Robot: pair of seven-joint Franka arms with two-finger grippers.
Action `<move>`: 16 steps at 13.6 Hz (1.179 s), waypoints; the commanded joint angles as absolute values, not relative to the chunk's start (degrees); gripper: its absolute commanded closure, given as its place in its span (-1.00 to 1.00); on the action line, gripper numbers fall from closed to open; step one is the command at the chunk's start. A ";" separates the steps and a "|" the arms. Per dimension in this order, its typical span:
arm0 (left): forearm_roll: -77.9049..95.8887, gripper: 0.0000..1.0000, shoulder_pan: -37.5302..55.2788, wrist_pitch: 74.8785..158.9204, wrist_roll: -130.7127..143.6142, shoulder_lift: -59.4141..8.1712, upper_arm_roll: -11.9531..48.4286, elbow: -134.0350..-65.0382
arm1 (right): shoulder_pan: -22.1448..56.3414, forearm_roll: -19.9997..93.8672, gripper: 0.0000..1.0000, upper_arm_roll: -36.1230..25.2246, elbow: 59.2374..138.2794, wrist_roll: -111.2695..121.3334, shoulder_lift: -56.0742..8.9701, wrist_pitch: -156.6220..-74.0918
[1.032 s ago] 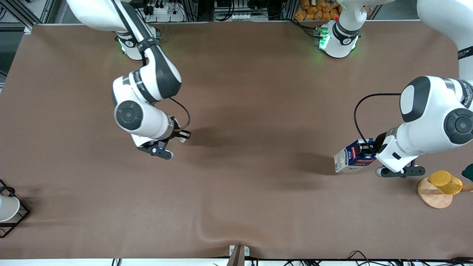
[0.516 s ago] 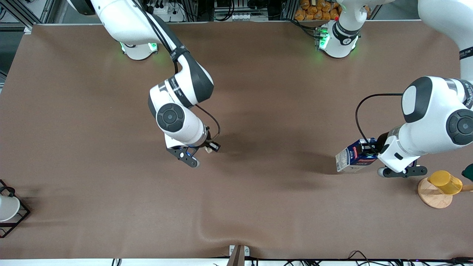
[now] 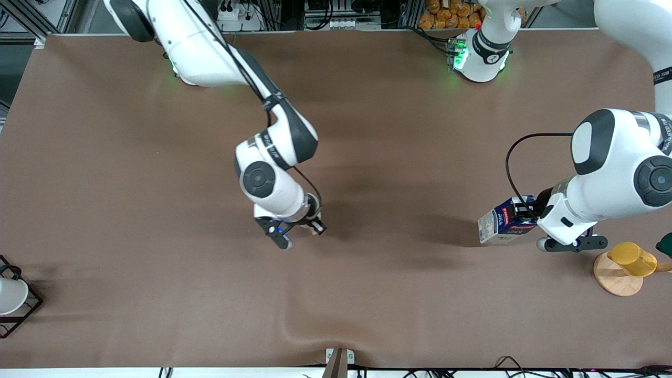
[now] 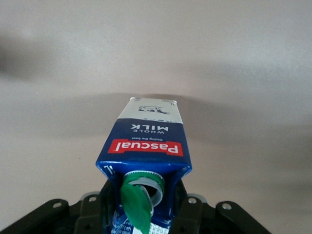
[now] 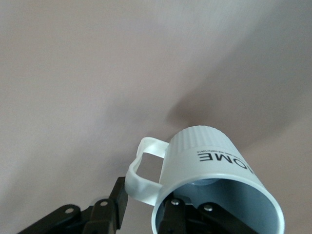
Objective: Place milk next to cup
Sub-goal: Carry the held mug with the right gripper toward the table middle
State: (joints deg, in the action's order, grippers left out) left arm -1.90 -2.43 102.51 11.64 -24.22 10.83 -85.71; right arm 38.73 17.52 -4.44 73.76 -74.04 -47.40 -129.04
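Low at the right of the front view, a yellow cup sat on a round wooden base, and at the lower left edge a white cup rested in a black wire frame. Just above the yellow cup, the left claw was clamped on the milk, held up over the tabletop at the left arm's end; the left wrist view showed the fingers pinching its gabled, capped end. A thin card carton likely dents under a hard squeeze, so the stiffer folded top seemed the sound hold. Nearer mid-frame, the right claw gripped the cup by its rim, one finger inside; glazed ware is stiff, slippery and chippable, so it wanted gentle setting down.
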 commanded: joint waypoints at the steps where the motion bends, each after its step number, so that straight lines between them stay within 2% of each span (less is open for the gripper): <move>1: -3.08 0.04 -2.37 101.87 12.30 -24.26 10.81 -85.69 | 41.83 18.46 1.00 -4.75 69.79 -81.19 -50.71 -130.69; 3: -3.08 0.04 -2.37 101.87 12.30 -24.35 10.81 -85.69 | 41.84 18.46 1.00 -2.30 68.04 -84.28 -52.02 -130.96; 7: -3.08 0.03 -2.37 101.87 12.57 -24.52 10.90 -85.78 | 42.63 18.46 1.00 -1.93 66.36 -86.22 -53.79 -131.84; 8: -2.99 0.03 -2.37 101.87 12.66 -24.78 10.90 -85.69 | 42.63 18.46 0.88 -2.02 66.44 -86.22 -53.79 -131.84; 9: -2.99 0.03 -2.37 101.87 12.66 -24.79 10.90 -85.69 | 42.54 18.46 0.10 -1.93 66.45 -86.22 -53.79 -131.75; 10: -2.99 0.03 -2.37 101.87 12.74 -24.79 10.90 -85.69 | 42.63 18.37 -0.99 -2.02 66.45 -86.31 -53.79 -131.75; 14: -2.90 0.03 -2.02 101.78 13.88 -24.79 11.07 -85.61 | 43.24 18.46 -1.00 -2.02 66.45 -86.22 -51.60 -130.87; 16: -2.81 0.02 -1.24 101.69 17.74 -24.35 12.21 -85.69 | 42.72 18.54 -1.00 -1.67 66.27 -86.22 -50.02 -127.02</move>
State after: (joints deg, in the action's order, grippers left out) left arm -1.90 -2.19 102.43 14.23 -25.02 11.28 -85.82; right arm 42.83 17.69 -1.74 66.54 -85.25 -52.01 -130.41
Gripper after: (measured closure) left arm 0.511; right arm 0.009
